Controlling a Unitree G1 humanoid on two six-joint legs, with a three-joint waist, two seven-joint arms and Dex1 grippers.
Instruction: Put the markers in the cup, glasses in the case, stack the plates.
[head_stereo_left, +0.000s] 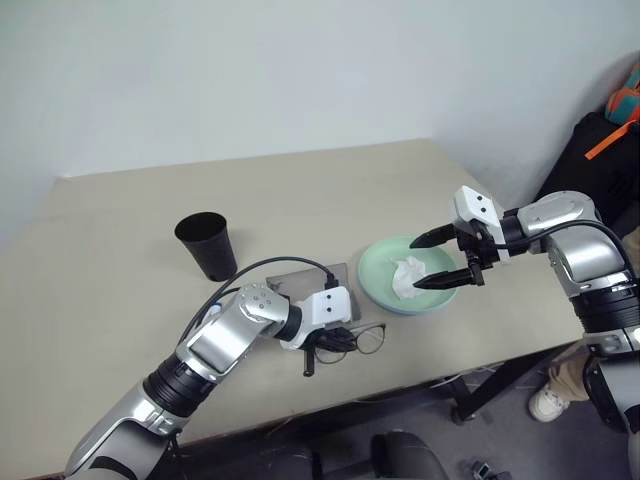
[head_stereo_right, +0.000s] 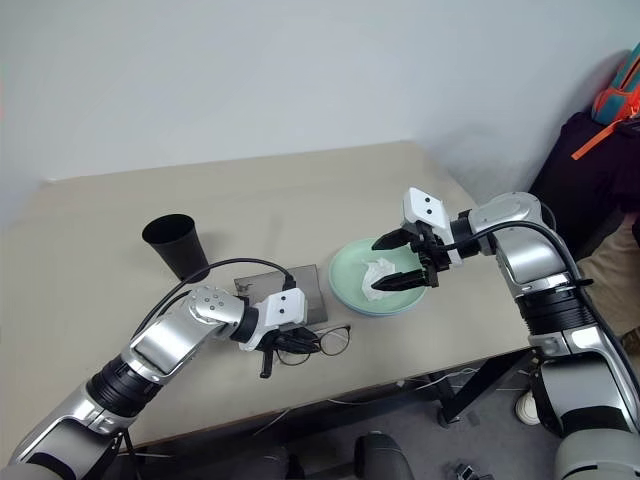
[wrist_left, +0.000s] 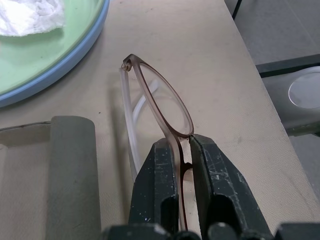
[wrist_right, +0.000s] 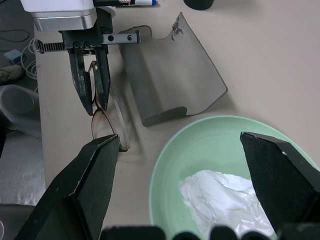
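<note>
My left gripper (wrist_left: 184, 145) is shut on the glasses (wrist_left: 160, 102), pinching the thin brown frame near the table's front edge. Beside them lies the open grey case (head_stereo_left: 300, 280). The mint green plate (head_stereo_left: 380, 270) rests in the light blue plate (wrist_left: 60, 70), whose rim shows beneath it. My right gripper (head_stereo_left: 415, 264) hangs open just above the green plate, holding nothing. The black cup (head_stereo_left: 208, 245) stands upright further left. A white marker with a blue cap (wrist_right: 142, 2) lies behind the left hand.
A crumpled white tissue (head_stereo_left: 410, 275) lies in the green plate under my right gripper. The table's front edge (head_stereo_left: 420, 375) runs just below the glasses. A black bag with an orange strap (head_stereo_left: 610, 140) and a person's shoe (head_stereo_left: 548, 402) are off the right side.
</note>
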